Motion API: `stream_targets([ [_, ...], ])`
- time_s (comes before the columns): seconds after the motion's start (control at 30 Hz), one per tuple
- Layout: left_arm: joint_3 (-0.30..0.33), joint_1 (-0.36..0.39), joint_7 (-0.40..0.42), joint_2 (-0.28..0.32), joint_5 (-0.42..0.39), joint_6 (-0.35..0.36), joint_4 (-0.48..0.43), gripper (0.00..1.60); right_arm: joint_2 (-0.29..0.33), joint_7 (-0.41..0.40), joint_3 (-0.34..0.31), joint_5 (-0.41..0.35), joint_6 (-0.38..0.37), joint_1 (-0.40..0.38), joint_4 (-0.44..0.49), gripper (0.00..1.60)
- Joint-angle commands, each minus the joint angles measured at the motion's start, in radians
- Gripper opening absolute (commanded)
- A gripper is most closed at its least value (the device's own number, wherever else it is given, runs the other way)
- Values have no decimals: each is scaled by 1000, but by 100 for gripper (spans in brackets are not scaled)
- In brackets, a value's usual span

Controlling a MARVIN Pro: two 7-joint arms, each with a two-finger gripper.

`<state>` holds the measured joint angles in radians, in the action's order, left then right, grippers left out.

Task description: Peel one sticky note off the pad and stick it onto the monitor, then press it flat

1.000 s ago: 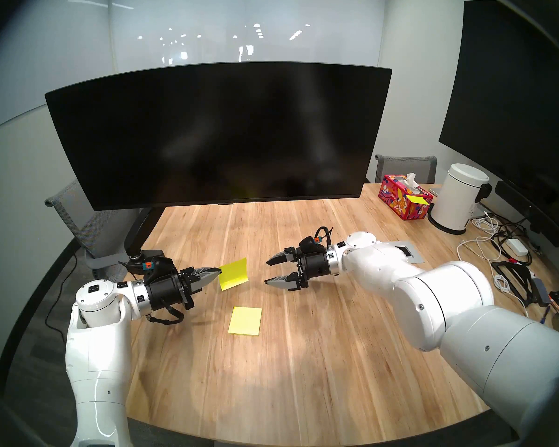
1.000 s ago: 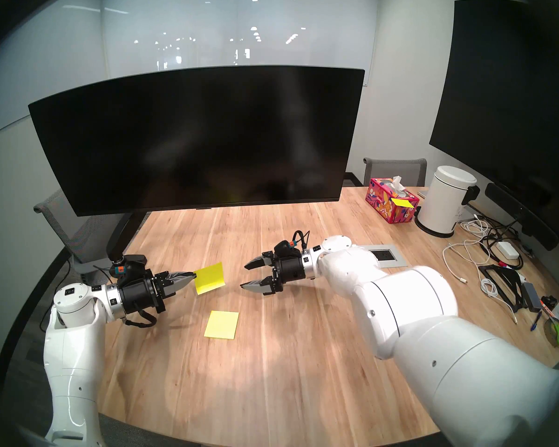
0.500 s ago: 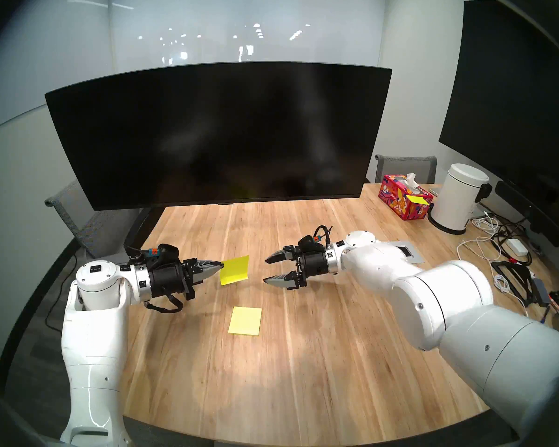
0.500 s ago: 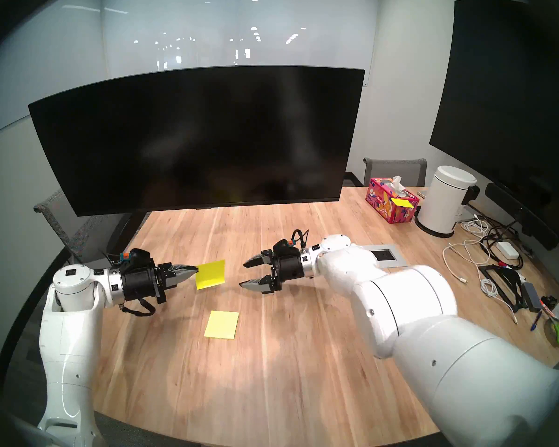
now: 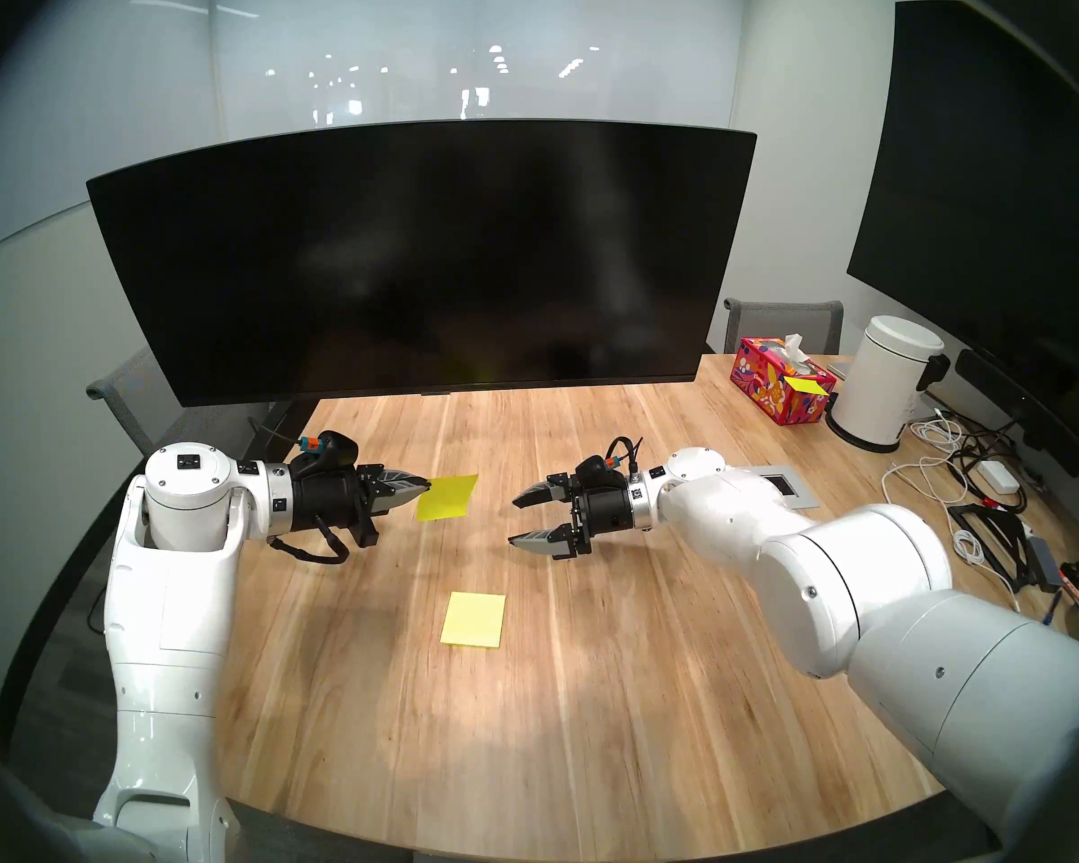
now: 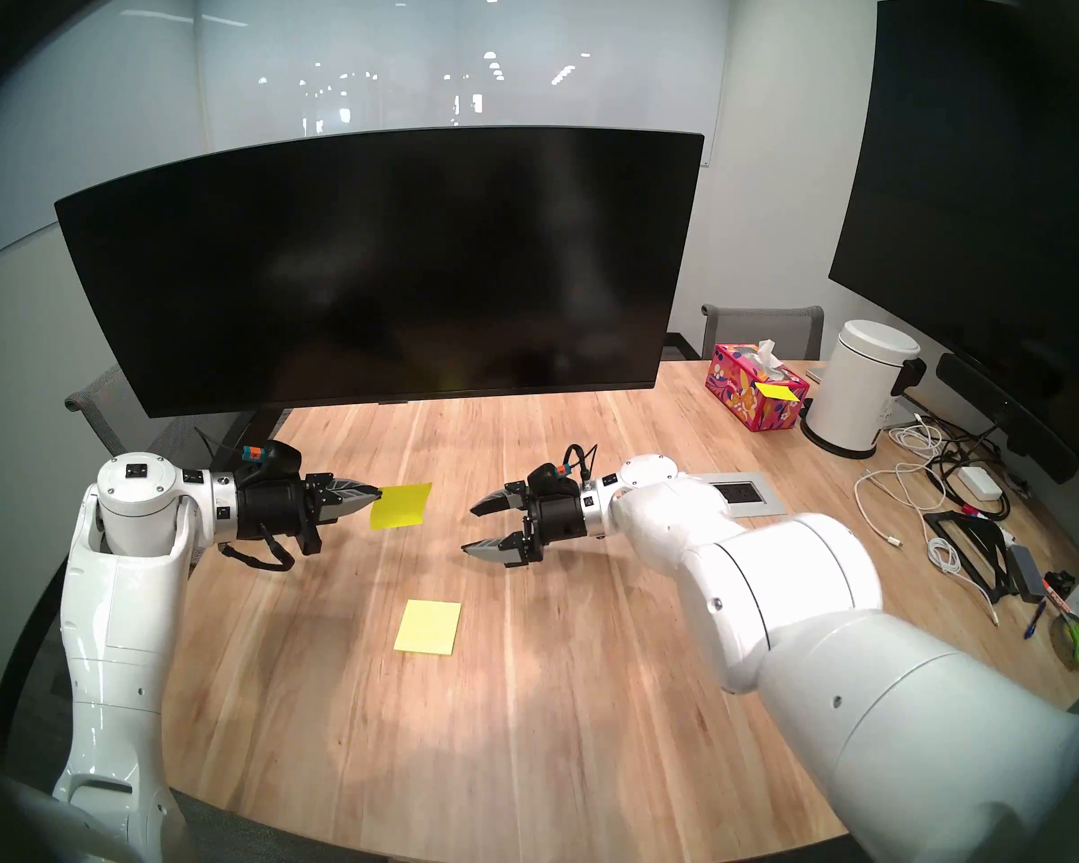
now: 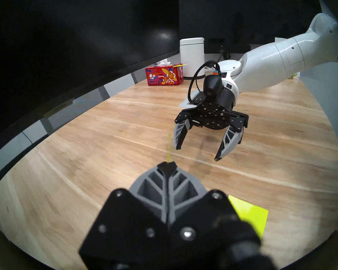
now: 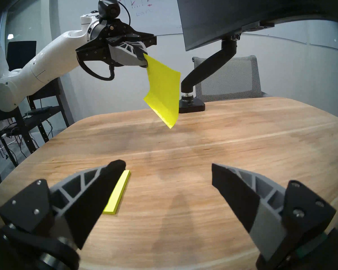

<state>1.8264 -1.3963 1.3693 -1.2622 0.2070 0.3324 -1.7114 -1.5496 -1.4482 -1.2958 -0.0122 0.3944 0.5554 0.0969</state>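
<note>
In front of you the curved black monitor (image 5: 412,258) hangs on its arm stand over the wooden table (image 5: 587,687). Your right gripper (image 5: 512,522) hovers with its jaws wide apart, holding nothing. The pad (image 5: 473,619) lies flat on the table. Your left gripper (image 5: 426,487) is clamped on one corner of the sticky note (image 5: 447,497), held clear above the table.

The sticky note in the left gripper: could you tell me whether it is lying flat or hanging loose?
Hanging loose. The left gripper pinches only one corner of the sticky note, which droops in the air, slightly curled, clear of the table.
</note>
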Motion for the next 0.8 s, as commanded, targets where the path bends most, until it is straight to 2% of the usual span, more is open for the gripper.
stream_targets([
  [0.0, -23, 22, 35, 37, 8, -30, -39, 0, 2, -35, 10, -9, 10, -13, 6, 160],
  [0.4, -65, 23, 67, 68, 64, -87, -52, 0, 4, -35, 34, -23, 25, -9, 3, 160],
  [0.77, -94, 48, 78, 78, 111, -97, -53, 0, 5, -35, 53, -36, 41, -5, 6, 160],
])
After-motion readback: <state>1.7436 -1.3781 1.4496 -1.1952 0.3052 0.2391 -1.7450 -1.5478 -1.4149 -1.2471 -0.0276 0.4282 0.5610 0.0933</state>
